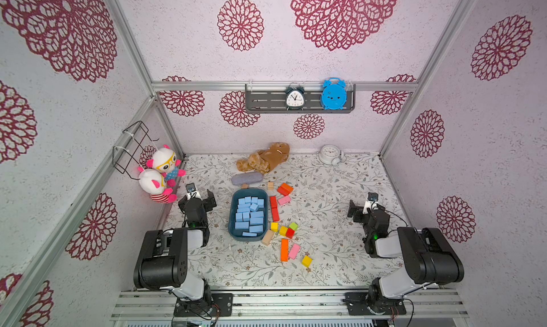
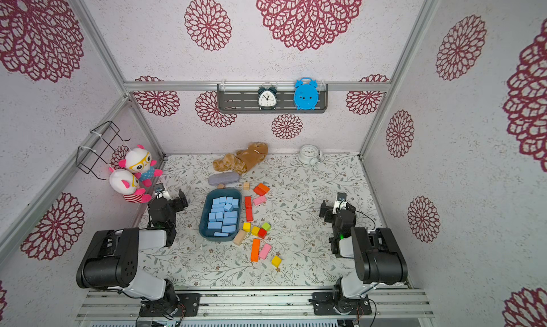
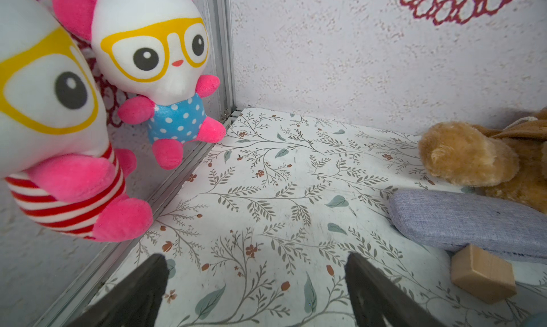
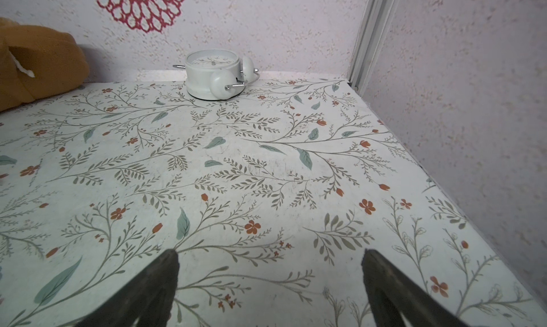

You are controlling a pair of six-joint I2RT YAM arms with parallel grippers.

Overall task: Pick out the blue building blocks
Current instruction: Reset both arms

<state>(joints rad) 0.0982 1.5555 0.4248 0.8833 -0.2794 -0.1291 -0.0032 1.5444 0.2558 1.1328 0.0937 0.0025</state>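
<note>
Several blue building blocks (image 1: pixel 250 214) (image 2: pixel 223 216) lie packed together inside a dark teal oblong tray (image 1: pixel 231 219) (image 2: pixel 202 222) at the middle of the floral table. Every blue block I see is in that tray. My left gripper (image 1: pixel 199 196) (image 2: pixel 168 196) hangs left of the tray, near the left wall, open and empty. In its wrist view the left gripper (image 3: pixel 255 256) has only bare table between its fingers. My right gripper (image 1: pixel 367 205) (image 2: pixel 337 205) stands far to the right of the tray, open and empty, and the right gripper (image 4: pixel 269 251) faces the back corner.
Red (image 1: pixel 274 208), orange (image 1: pixel 284 249), pink (image 1: pixel 294 251), yellow (image 1: pixel 306 261), green (image 1: pixel 293 225) and tan (image 1: pixel 268 237) blocks lie right of the tray. Behind it are a grey case (image 3: pixel 467 222), a tan cube (image 3: pixel 482 278), a brown plush (image 1: pixel 266 158) and a white clock (image 4: pixel 213 74). Plush toys (image 1: pixel 161 174) hang on the left wall.
</note>
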